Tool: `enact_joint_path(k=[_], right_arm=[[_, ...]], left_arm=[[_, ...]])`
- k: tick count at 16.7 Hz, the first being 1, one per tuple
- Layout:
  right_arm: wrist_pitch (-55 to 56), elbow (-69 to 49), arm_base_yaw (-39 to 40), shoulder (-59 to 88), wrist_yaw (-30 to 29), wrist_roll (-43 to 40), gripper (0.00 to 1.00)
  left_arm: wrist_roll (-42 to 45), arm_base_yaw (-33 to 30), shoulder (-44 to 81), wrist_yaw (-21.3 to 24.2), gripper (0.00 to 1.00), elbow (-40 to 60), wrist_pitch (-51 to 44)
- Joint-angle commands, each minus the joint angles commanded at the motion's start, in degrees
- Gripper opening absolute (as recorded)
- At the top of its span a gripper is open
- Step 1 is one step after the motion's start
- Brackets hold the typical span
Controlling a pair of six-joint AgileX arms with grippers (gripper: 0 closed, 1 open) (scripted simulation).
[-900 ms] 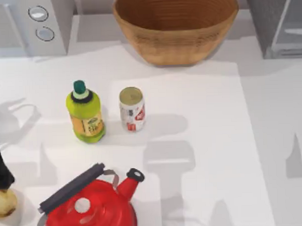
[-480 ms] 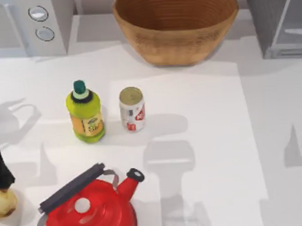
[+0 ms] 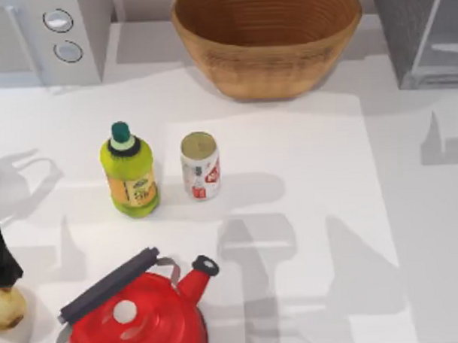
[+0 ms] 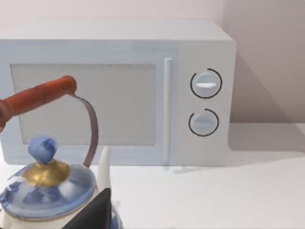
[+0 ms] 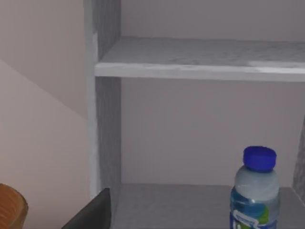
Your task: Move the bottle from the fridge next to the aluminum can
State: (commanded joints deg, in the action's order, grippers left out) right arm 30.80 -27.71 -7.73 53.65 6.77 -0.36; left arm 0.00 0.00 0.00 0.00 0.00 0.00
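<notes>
Your bottle (image 5: 255, 193) upright on the fridge (image 5: 107, 109) floor under 1 shelf, aluminum can (image 3: 200, 166) beside the yellow-green bottle (image 3: 128, 173), grip state of both hands can't be told.

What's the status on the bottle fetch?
Bottle upright on fridge lower shelf, ungrasped. Aluminum can mid-table beside yellow-green bottle. Nothing blocking the shelf opening.

Overhead camera looking down on the woven brown basket (image 3: 267, 41), left wrist camera facing the white two-knob microwave (image 4: 114, 90) shared with overhead, right wrist camera close, facing the grey speckled fridge (image 5: 102, 109) interior.
</notes>
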Motion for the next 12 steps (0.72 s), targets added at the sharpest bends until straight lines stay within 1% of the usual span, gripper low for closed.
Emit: enact_joint_path(k=[4,7,10,12], right_arm=[[13.3,-12.0,-3.3,29.1,2.9,-0.2,1.0],[22.2,-20.0,-5.6,47.9,4.9,-0.3,1.0],[29.3,-26.4,-7.4,61.6,6.4,-0.3,1.0],[32.7,-29.5,-8.2,67.8,7.2,-0.4,1.0]], left_arm=[[0.0,0.0,0.0,0.0,1.0,0.0,0.0],[0.0,0.0,0.0,0.0,1.0,0.0,0.0],[0.0,0.0,0.0,0.0,1.0,0.0,0.0],[0.0,0.0,0.0,0.0,1.0,0.0,0.0]])
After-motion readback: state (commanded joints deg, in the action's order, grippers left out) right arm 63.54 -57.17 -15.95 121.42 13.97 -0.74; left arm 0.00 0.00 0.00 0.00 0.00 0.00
